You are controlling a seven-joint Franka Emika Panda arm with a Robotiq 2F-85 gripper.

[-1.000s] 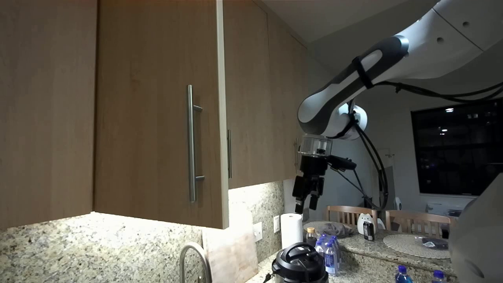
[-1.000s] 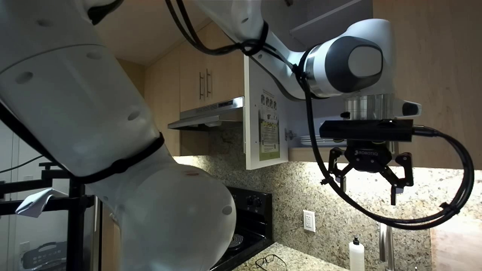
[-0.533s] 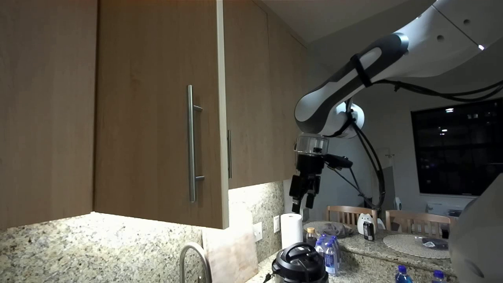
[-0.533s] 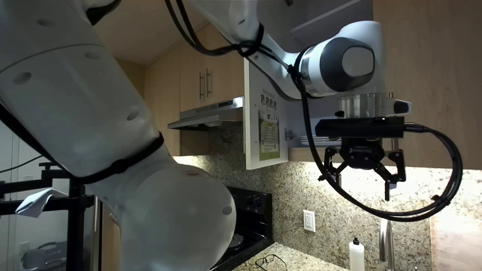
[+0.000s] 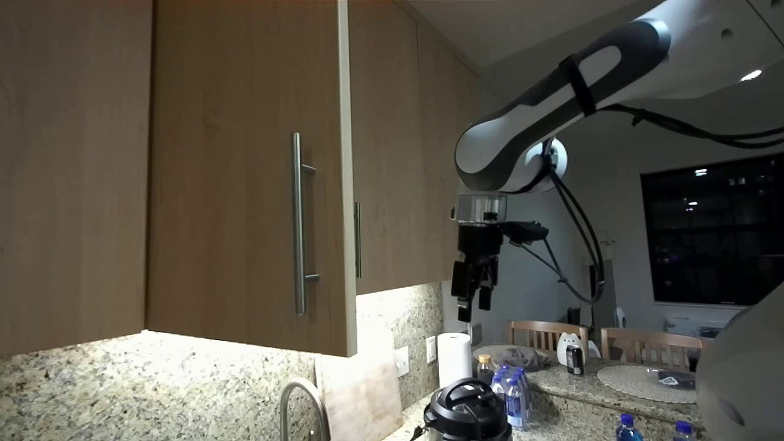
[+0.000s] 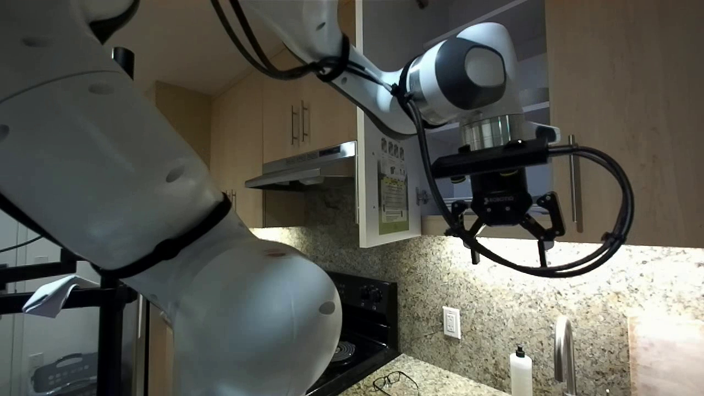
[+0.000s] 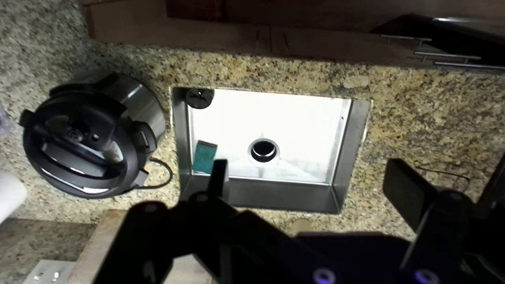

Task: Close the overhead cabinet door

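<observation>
The overhead cabinet door point(image 5: 245, 184) stands swung out from its cabinet. Its light-wood face and long metal bar handle point(image 5: 298, 223) show in an exterior view. From inside, the same door point(image 6: 369, 192) shows a white face with a paper label, hinged on the right. My gripper point(image 6: 509, 257) points down with its fingers spread and nothing between them. It hangs to the right of the door, in front of the cabinet opening, apart from the door. In the wrist view the gripper point(image 7: 307, 171) is over the counter and sink; the door does not show there.
A neighbouring door point(image 6: 621, 99) with its handle near the left edge sits right of the opening. A range hood point(image 6: 308, 168) lies beyond the open door. Below are a sink point(image 7: 276, 195), a faucet point(image 5: 303, 389) and a pressure cooker point(image 5: 468, 407). Cables point(image 6: 621, 220) loop beside the gripper.
The arm has risen and shifted toward the open door, leftward in one exterior view. The gripper has tilted slightly and stays open. The door has not moved.
</observation>
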